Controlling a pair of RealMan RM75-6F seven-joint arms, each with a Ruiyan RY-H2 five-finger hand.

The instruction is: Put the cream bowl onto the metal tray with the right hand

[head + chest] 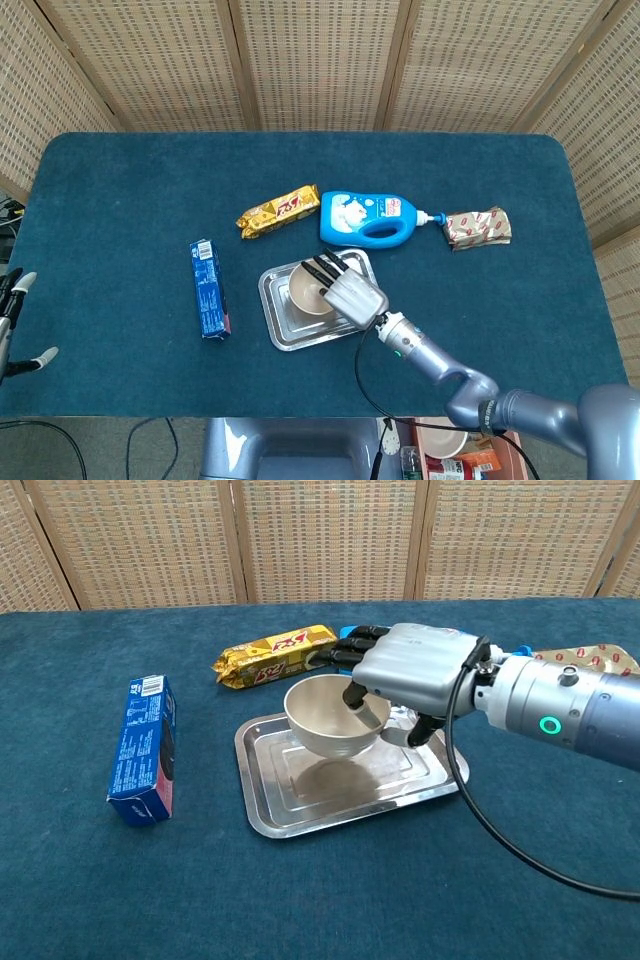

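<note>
My right hand (pixel 352 290) (pixel 412 672) holds the cream bowl (pixel 306 293) (pixel 330 717) by its rim, fingers hooked inside it. The bowl hangs upright just above the middle of the metal tray (pixel 284 330) (pixel 345 800); its shadow falls on the tray floor, and I cannot tell whether it touches. The right forearm reaches in from the lower right. My left hand (pixel 12 315) shows only at the far left edge of the head view, off the table, with its fingers spread and nothing in it.
Behind the tray lie a gold snack bar (pixel 277 211) (pixel 277 653) and a blue detergent bottle (pixel 368 218), largely hidden by my hand in the chest view. A crumpled foil wrapper (pixel 478 227) (pixel 592 657) sits to the right, a blue box (pixel 209 288) (pixel 143 748) to the left.
</note>
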